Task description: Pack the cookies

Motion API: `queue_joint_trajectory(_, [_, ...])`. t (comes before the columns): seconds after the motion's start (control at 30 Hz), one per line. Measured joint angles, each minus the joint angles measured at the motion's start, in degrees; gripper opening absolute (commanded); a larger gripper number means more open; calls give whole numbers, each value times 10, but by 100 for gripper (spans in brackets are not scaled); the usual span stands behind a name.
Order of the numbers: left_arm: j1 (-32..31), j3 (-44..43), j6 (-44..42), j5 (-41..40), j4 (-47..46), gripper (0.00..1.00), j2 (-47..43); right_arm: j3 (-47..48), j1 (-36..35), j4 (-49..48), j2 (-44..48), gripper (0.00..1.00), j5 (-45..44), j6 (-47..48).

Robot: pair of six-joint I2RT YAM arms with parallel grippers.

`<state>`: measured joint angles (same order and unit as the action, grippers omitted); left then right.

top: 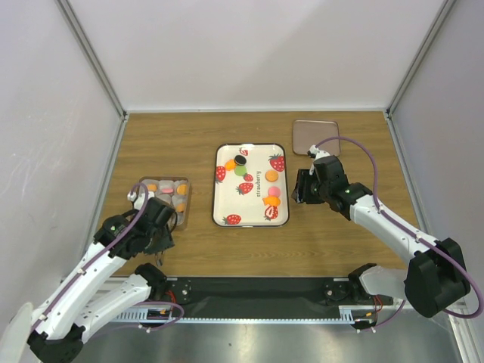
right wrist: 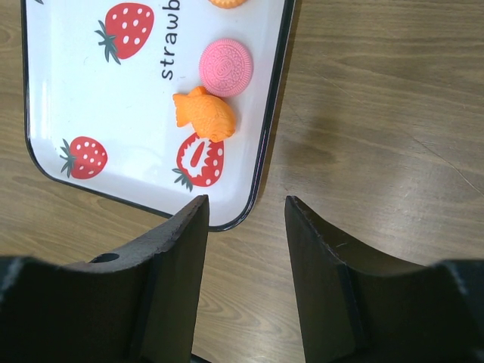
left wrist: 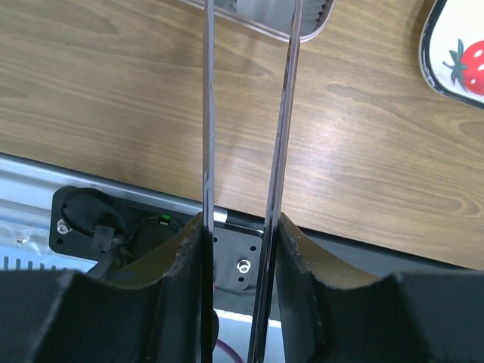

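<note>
Several cookies lie on the strawberry tray (top: 224,198): black (top: 240,160), green (top: 242,171), orange (top: 271,175) and pink (top: 274,191). In the right wrist view a pink cookie (right wrist: 225,66) sits beside an orange fish-shaped one (right wrist: 204,115). More cookies (top: 182,189) sit in the clear container (top: 187,206) on the left. My left gripper (top: 159,225) (left wrist: 240,223) is shut on thin metal tongs (left wrist: 208,113) that reach toward the container (left wrist: 314,26). My right gripper (top: 299,189) (right wrist: 246,204) hangs open and empty over bare wood just off the tray's near right corner (right wrist: 261,170).
A clear lid (top: 315,136) lies at the back right of the table. White walls close in the left, right and back. The arm bases and a black rail (top: 257,291) run along the near edge, also seen below the left gripper (left wrist: 98,223).
</note>
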<state>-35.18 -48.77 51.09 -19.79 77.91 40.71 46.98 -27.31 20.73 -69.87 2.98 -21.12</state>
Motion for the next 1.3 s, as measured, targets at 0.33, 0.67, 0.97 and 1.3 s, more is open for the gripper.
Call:
queue_joint_trajectory(0.33, [2, 3, -27, 26, 0, 42, 0, 1, 0, 0, 0, 50, 1, 0])
queue_joint_trajectory(0.67, [2, 3, -38, 40, 0, 43, 6, 1, 0, 0, -2, 51, 0, 0])
queue_joint_trajectory(0.97, [2, 3, -42, 40, 0, 46, 7, 1, 0, 0, -3, 51, 1, 0])
queue_joint_trajectory(1.3, [2, 3, -43, 41, 0, 49, 9, 1, 0, 0, -3, 50, 0, 0])
